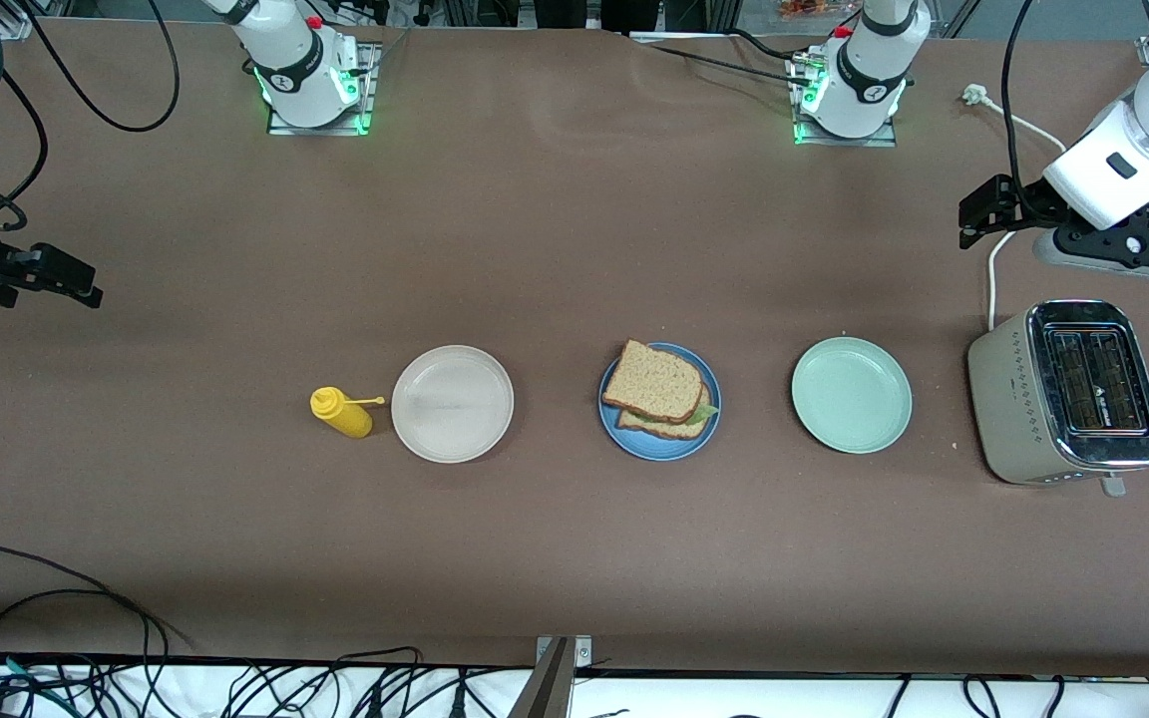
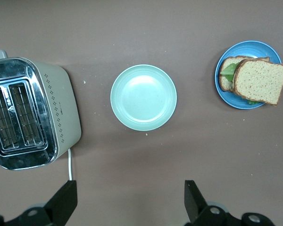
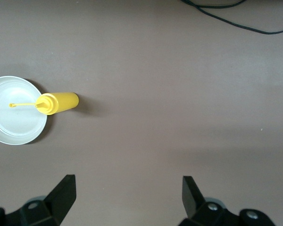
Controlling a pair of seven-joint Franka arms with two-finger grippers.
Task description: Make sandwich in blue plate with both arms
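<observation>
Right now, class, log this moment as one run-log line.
sandwich: assembled on blue plate | left gripper: open, over table near toaster | right gripper: open, over table near yellow bottle | arms: waiting

Spreading edge to edge as a matte brown table (image 1: 574,558), lit evenly and carrying soft shadows. Ending in a white strip (image 1: 734,698) along the nearest edge, tangled with black cables (image 1: 56,638). Glowing green at two base mounts (image 1: 320,125) along the farthest edge.
</observation>
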